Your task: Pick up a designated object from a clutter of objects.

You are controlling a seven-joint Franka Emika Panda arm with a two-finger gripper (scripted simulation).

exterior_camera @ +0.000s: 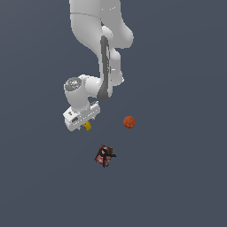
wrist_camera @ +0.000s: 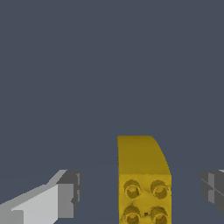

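We see the white arm (exterior_camera: 104, 53) reaching down over a plain dark grey-blue floor (exterior_camera: 177, 186), with its gripper (exterior_camera: 84, 125) low above the yellow block (exterior_camera: 88, 127). In the exterior view the block peeks out just under the hand's lower edge, toward that view's right side of the hand, and only a small corner of it shows there. The orange-red ball (exterior_camera: 129, 122) lies apart from the block toward the exterior view's right, and the dark red-black patterned box (exterior_camera: 104, 155) sits tilted on the floor, nearer the bottom of that view, well clear of both.

In the wrist view we look straight onto the yellow block (wrist_camera: 143, 175). It is a studded toy brick: four round studs show on the face turned toward the camera, two by two, and beyond them the body slopes away in a curved surface. Its long axis runs away from the camera, across the line between the two fingers rather than along it; the studded end is the near one, the curved end the far one.

The gripper (wrist_camera: 140, 190) stands spread wide. One finger (wrist_camera: 65, 194) shows light grey with a darker pad, the other (wrist_camera: 213, 188) only at the frame edge. The block sits between them, nearer the second, with floor visible on both sides, so neither pad touches it. Whether the brick rests flat we cannot tell.
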